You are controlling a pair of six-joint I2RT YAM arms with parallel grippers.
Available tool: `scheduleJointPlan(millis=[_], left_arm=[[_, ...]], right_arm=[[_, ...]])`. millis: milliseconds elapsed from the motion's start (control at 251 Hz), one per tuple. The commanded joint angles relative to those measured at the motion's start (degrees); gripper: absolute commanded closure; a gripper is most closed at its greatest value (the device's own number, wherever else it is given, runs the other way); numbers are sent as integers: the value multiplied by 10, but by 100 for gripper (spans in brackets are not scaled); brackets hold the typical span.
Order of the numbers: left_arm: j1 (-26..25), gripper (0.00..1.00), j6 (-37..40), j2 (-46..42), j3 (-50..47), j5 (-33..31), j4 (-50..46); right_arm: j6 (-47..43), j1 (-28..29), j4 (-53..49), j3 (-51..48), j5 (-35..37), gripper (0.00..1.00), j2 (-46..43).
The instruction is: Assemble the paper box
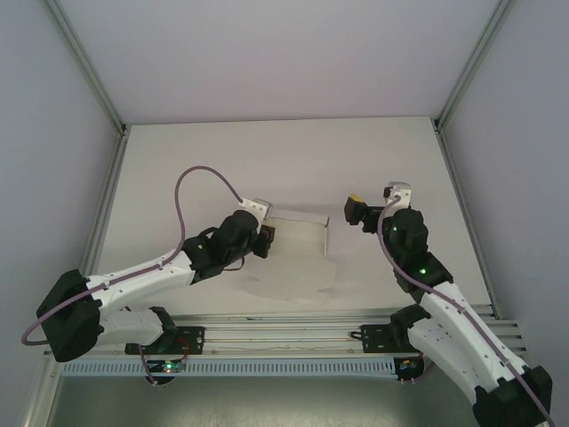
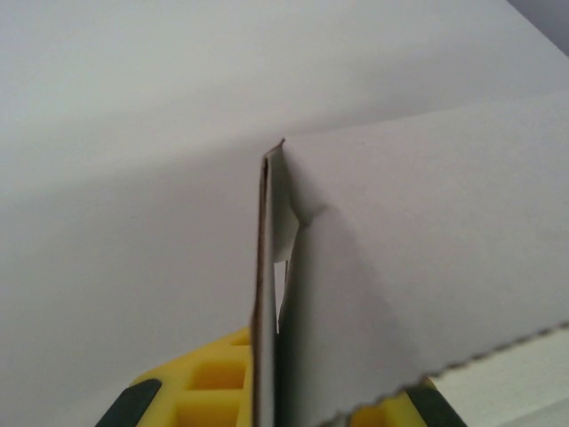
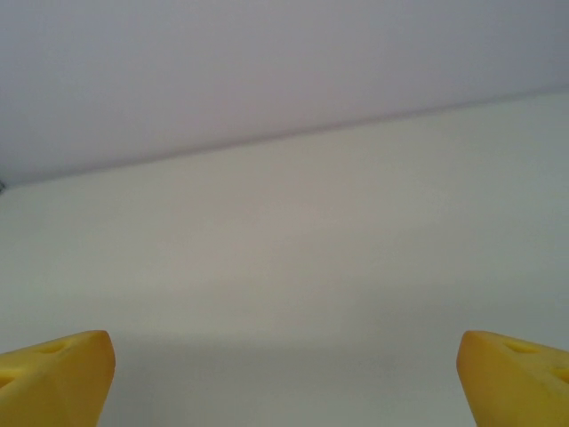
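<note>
My left gripper [image 1: 266,238] is pinched shut on the left edge of the paper box [image 1: 298,236], which sits near the middle of the table [image 1: 222,169], a little towards my side and between my two arms. From above, the box looks partly folded: a strip of card stands up along its far edge and another along its right edge, while a flatter stretch of white card spreads out towards the near edge of the table. Through my left wrist camera I see my yellow fingers [image 2: 200,391] low in the picture with a thin wall of card running upright between them, its cut edge facing me. A second panel folds away from that edge to the right, and a small flap curls in the gap between the two layers. My right gripper [image 1: 356,212] hangs just off the box's right wall, near it but not touching, with its jaws spread wide and nothing between them. In my right wrist camera the two yellow fingertips [image 3: 58,374] sit at the bottom corners, far apart, with bare table between them and the pale wall [image 3: 267,62] rising beyond the table's far edge. A purple cable [image 1: 203,169] loops up over my left arm
</note>
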Motion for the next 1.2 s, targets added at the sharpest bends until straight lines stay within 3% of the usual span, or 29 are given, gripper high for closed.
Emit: scheduleJointPlan(millis=[0, 271, 455, 678, 922, 1193], left_arm=[[6, 100, 99, 35, 61, 60, -51], [9, 100, 371, 190, 301, 81, -418], [8, 100, 452, 331, 430, 36, -565], [5, 100, 488, 438, 496, -6, -590], [-21, 100, 530, 533, 535, -131, -572], [-40, 100, 579, 594, 542, -208, -518]], right_arm=[[15, -5, -31, 29, -67, 2, 20], [3, -6, -96, 17, -9, 2, -37], [-1, -11, -124, -2, 22, 2, -90], [-1, -14, -127, -3, 17, 2, -106], [-3, -15, -127, -2, 13, 2, -96], [-5, -15, -127, -7, 19, 2, -96]])
